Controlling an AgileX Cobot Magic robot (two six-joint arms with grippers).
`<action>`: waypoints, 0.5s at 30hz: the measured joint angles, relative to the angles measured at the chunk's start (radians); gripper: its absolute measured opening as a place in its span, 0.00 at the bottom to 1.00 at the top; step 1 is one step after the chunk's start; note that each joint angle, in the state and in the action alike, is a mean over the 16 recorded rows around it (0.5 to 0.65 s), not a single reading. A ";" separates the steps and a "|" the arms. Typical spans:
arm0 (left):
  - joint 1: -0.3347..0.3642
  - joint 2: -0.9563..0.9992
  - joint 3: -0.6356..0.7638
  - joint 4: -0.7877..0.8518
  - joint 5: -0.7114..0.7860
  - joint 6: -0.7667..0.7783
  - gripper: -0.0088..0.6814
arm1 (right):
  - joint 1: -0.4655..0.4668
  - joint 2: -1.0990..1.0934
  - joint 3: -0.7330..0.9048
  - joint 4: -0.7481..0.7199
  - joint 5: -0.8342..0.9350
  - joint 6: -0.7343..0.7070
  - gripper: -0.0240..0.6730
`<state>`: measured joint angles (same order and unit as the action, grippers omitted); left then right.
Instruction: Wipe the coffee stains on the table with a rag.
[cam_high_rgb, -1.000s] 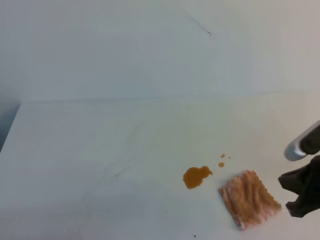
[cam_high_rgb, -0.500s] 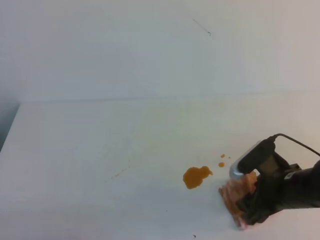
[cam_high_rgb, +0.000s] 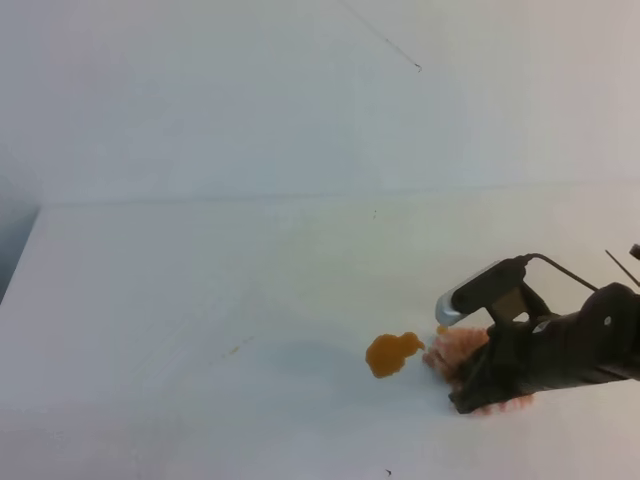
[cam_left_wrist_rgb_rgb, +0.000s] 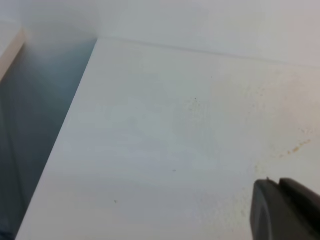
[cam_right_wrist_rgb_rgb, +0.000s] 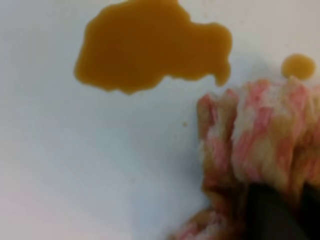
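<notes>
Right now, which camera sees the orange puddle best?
The right wrist view: the coffee stains fill it, sharp-edged, beside the rag. The exterior high view shows the blotch small. The left wrist view misses it.

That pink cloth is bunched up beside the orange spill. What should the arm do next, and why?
Probably slide the rag leftward over the big blotch. The right gripper is down on the bunched rag, whose edge sits just short of the spill, so the stain looks untouched.

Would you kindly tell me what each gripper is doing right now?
Left gripper: only partly visible, state cannot be told.
Right gripper: closed on the bunched pinkish striped cloth rag.
</notes>
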<state>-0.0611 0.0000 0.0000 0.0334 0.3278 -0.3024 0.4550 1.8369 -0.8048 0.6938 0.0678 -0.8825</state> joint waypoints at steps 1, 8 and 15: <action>0.000 0.000 0.000 0.000 0.000 0.000 0.01 | -0.002 -0.002 -0.003 -0.003 -0.005 0.000 0.29; 0.000 0.000 0.000 -0.002 0.000 0.000 0.01 | -0.044 -0.009 -0.063 -0.021 -0.015 -0.010 0.11; 0.000 0.000 0.000 -0.002 0.000 0.000 0.01 | -0.109 0.053 -0.190 -0.034 0.020 -0.017 0.10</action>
<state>-0.0611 0.0000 0.0000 0.0315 0.3278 -0.3024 0.3459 1.8900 -0.9947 0.6594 0.0882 -0.9000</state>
